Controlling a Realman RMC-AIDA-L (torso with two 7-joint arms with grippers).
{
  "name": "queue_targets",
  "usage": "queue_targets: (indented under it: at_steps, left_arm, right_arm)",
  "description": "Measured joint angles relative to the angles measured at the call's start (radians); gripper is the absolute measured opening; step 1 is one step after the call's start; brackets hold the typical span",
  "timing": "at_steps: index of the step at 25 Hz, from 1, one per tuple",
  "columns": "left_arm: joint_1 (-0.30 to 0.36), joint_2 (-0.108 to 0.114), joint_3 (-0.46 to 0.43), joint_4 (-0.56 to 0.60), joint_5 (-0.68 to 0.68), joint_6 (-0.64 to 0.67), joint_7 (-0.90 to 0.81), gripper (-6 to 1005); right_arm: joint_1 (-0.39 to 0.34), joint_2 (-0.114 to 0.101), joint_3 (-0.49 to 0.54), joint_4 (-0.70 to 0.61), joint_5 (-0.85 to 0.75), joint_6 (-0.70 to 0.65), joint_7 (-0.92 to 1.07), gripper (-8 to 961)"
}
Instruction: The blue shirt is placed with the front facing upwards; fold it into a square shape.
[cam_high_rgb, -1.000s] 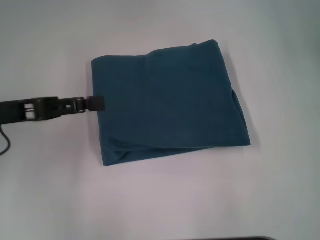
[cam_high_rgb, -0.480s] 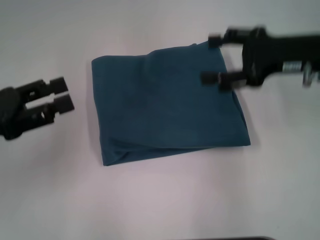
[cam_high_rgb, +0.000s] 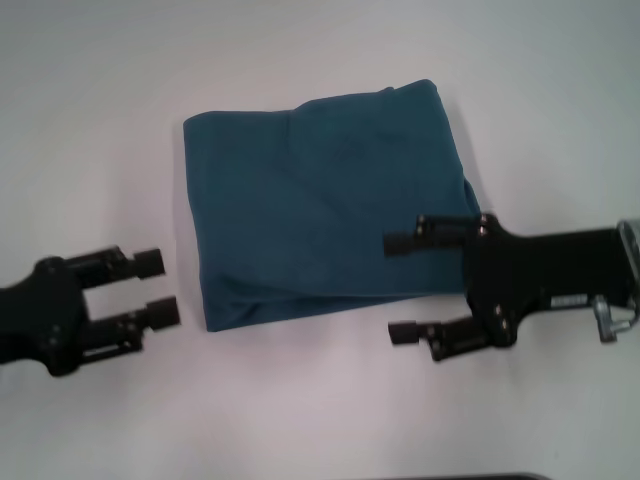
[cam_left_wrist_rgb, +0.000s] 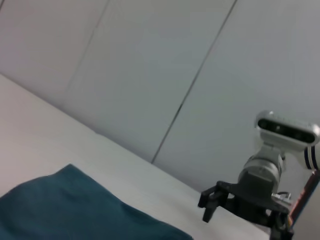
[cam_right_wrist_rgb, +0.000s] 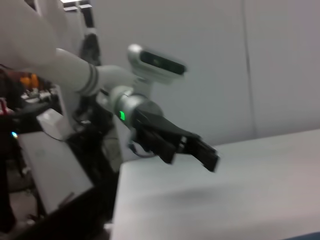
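The blue shirt (cam_high_rgb: 320, 200) lies folded into a rough square in the middle of the white table, plain side up, with layered edges along its near side. My left gripper (cam_high_rgb: 157, 287) is open, hovering off the shirt's near left corner and not touching it. On the other side my right gripper (cam_high_rgb: 400, 288) is open at the near right corner, one finger over the cloth and the other over bare table. In the left wrist view the shirt (cam_left_wrist_rgb: 75, 212) shows low down, with the right gripper (cam_left_wrist_rgb: 214, 199) beyond it. In the right wrist view the left gripper (cam_right_wrist_rgb: 192, 147) hangs above the table.
White table (cam_high_rgb: 320, 420) surrounds the shirt on all sides. A dark strip (cam_high_rgb: 460, 477) runs along the near edge. Pale wall panels (cam_left_wrist_rgb: 150, 75) stand behind the table. Racks and equipment (cam_right_wrist_rgb: 30, 125) stand beside the table's end.
The left gripper has left the shirt's left edge, opened and drawn back toward the near left. The right arm came in at the far right corner, then moved to the near right corner.
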Motion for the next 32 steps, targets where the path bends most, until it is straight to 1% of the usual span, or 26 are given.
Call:
queue_targets:
  at_steps: [4, 6, 7, 8, 9, 12, 15, 17, 20, 24, 26, 29, 32]
  left_arm:
    - [0.002, -0.023, 0.007, -0.005, 0.033, -0.007, 0.088, 677]
    - [-0.001, -0.032, 0.010, -0.005, 0.053, -0.016, 0.164, 678]
    - [-0.005, -0.036, 0.011, 0.002, 0.063, -0.027, 0.245, 678]
    - [-0.005, -0.036, 0.011, 0.002, 0.063, -0.027, 0.245, 678]
    - [-0.004, -0.039, 0.008, 0.006, 0.063, -0.030, 0.289, 679]
    - [0.001, -0.058, -0.015, 0.021, 0.053, -0.033, 0.412, 679]
    - [-0.003, -0.073, -0.035, 0.025, 0.050, -0.041, 0.439, 680]
    - [-0.010, -0.076, -0.034, 0.026, 0.053, -0.043, 0.431, 680]
    - [-0.017, -0.079, -0.039, 0.016, 0.048, -0.039, 0.372, 681]
    - [-0.029, -0.079, -0.074, 0.001, 0.016, -0.055, 0.196, 687]
    - [-0.033, -0.080, -0.066, -0.006, 0.018, -0.061, 0.143, 699]
    - [-0.032, -0.087, -0.021, -0.020, 0.031, -0.091, 0.071, 715]
    - [-0.031, -0.087, 0.005, -0.023, 0.035, -0.116, 0.046, 758]
  right_arm:
    - [-0.014, 0.000, -0.001, 0.013, -0.005, -0.032, -0.005, 916]
    - [-0.017, -0.002, 0.001, 0.014, -0.006, -0.029, -0.003, 916]
    - [-0.017, -0.003, 0.004, 0.014, -0.006, -0.027, -0.003, 916]
    - [-0.018, -0.003, 0.005, 0.014, -0.006, -0.026, -0.002, 916]
    - [-0.018, -0.003, 0.006, 0.015, -0.006, -0.025, -0.002, 916]
    - [-0.018, -0.003, 0.005, 0.015, -0.006, -0.021, 0.001, 916]
    - [-0.018, -0.003, 0.002, 0.016, -0.006, -0.020, 0.007, 916]
    - [-0.019, -0.004, 0.002, 0.016, -0.007, -0.016, 0.013, 916]
    - [-0.019, -0.004, 0.001, 0.015, -0.007, -0.013, 0.017, 916]
    - [-0.019, -0.004, 0.004, 0.015, -0.007, -0.012, 0.018, 915]
    - [-0.019, -0.004, 0.005, 0.015, -0.007, -0.012, 0.022, 915]
    - [-0.015, -0.004, 0.006, 0.015, -0.007, -0.012, 0.028, 915]
    - [-0.012, -0.004, 0.007, 0.012, -0.007, -0.012, 0.032, 915]
